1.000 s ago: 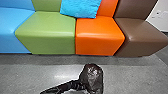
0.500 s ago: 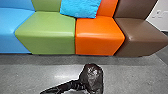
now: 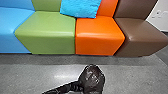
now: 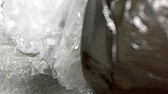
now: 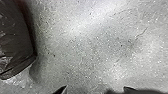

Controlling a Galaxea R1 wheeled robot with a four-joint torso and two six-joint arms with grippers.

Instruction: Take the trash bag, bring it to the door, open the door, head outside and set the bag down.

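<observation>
I see the black trash bag (image 3: 92, 78) on or just above the grey floor (image 3: 130, 75), in front of the row of seats; I can't tell if it touches the floor. The bag looks shiny and crinkly, with a round top. A long, dark shape (image 3: 61, 89) goes from the bag's side toward the left, but I can't tell what it is.

Up close in my left wrist view, the bag is right beside some crumpled clear plastic (image 4: 71, 60). I can't tell if my left pincer is wide or narrow, or if it holds the bag.

My right pincer (image 5: 95, 88) is wide, with nothing in it, near the bag and over the floor.

The seats are blue (image 3: 15, 27), green (image 3: 47, 30), orange (image 3: 98, 32) and brown (image 3: 141, 35). A bright blue pillow (image 3: 80, 8) lies across the green and orange ones.
</observation>
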